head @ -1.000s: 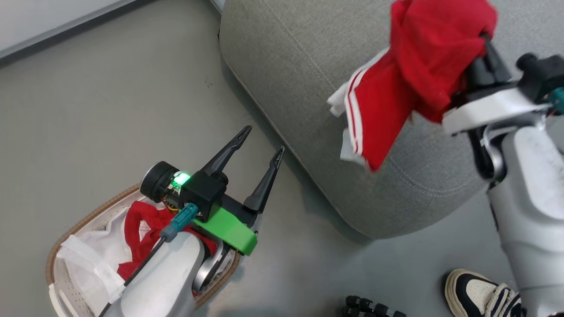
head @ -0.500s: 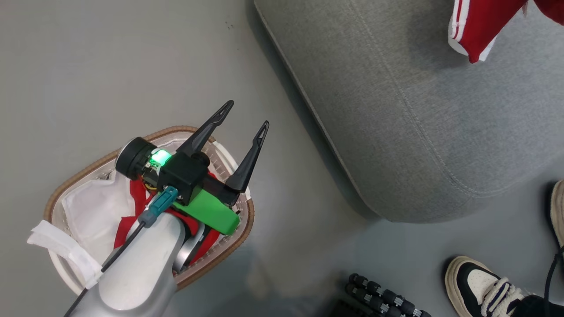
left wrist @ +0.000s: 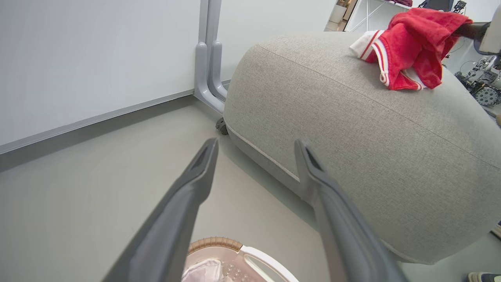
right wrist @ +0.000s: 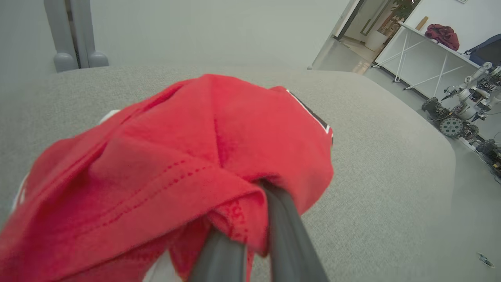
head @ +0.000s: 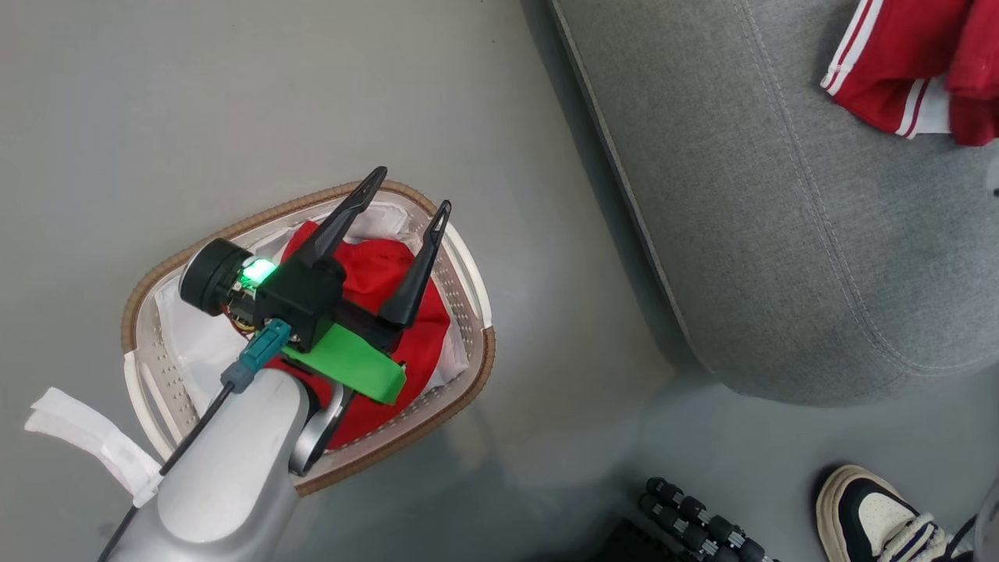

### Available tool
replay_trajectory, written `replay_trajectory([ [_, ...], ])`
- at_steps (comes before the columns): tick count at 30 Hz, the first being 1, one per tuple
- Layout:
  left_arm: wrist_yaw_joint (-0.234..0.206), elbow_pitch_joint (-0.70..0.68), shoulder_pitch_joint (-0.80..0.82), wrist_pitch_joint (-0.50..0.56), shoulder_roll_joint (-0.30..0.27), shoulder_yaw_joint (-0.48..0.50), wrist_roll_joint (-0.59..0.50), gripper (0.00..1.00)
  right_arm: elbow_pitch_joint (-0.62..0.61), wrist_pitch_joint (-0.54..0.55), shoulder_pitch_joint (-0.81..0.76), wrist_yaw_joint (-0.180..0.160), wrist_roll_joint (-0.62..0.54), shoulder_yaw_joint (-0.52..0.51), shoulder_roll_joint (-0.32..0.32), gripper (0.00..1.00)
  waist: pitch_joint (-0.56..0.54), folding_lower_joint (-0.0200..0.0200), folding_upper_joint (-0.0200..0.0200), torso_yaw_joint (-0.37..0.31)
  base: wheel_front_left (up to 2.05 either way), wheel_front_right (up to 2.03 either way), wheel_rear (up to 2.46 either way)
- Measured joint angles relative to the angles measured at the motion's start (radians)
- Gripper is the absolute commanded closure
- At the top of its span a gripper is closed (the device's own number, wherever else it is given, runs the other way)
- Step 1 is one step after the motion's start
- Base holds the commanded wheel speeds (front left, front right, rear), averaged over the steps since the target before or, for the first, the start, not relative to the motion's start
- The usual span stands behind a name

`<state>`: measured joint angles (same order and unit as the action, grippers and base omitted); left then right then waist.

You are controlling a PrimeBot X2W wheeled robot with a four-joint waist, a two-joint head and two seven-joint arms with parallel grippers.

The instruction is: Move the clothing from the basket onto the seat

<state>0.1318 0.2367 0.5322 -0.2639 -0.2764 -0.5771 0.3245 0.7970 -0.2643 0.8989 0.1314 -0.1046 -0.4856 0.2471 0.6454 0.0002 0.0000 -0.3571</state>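
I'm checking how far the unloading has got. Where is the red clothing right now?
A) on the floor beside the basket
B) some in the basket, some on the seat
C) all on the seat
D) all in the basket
B: red clothing lies in the basket beneath the open left tool, while another red garment rests on the seat with the right tool shut on it.

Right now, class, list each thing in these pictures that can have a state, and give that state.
Left tool: open, empty, over the basket.
Right tool: shut on the held garment.
Held garment: bunched, resting on the seat, not yet released.
Basket garment: crumpled, inside the basket.
Basket: upright on the floor, not yet emptied.
Seat: bearing one garment.
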Motion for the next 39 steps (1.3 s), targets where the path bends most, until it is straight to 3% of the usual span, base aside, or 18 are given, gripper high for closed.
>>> replay_trajectory([
  [9, 0.0, 0.053, -0.041, 0.0, 0.017, 0.07, -0.003, 0.0, -0.049, 0.0, -0.176, 0.0, -0.021, -0.07, -0.095, 0.0, -0.056, -0.0001, 0.0, 0.003, 0.0, 0.0, 0.0],
  [15, 0.0, 0.069, -0.078, 0.0, 0.043, 0.139, -0.011, 0.0, -0.111, 0.0, -0.295, 0.0, -0.001, -0.025, -0.136, 0.0, -0.113, -0.0001, 0.0, 0.01, 0.0, 0.0, 0.0],
  [19, 0.0, 0.08, -0.115, 0.0, 0.065, 0.196, -0.019, 0.0, -0.161, 0.0, -0.363, 0.0, 0.039, 0.029, -0.165, 0.0, -0.153, -0.0002, -0.0001, 0.025, 0.0, 0.0, 0.0],
  [28, 0.0, 0.1, -0.185, 0.0, 0.131, 0.356, -0.075, 0.0, -0.259, 0.0, -0.433, 0.0, 0.132, 0.253, -0.193, 0.0, -0.222, -0.0002, 0.0, 0.102, 0.0, 0.0, 0.0],
  [39, 0.0, 0.153, -0.216, 0.0, 0.196, 0.521, -0.124, 0.0, -0.267, 0.0, -0.417, 0.0, 0.237, 0.466, -0.199, 0.0, -0.281, -0.0002, 0.0, 0.224, 0.0, 0.0, 0.0],
])
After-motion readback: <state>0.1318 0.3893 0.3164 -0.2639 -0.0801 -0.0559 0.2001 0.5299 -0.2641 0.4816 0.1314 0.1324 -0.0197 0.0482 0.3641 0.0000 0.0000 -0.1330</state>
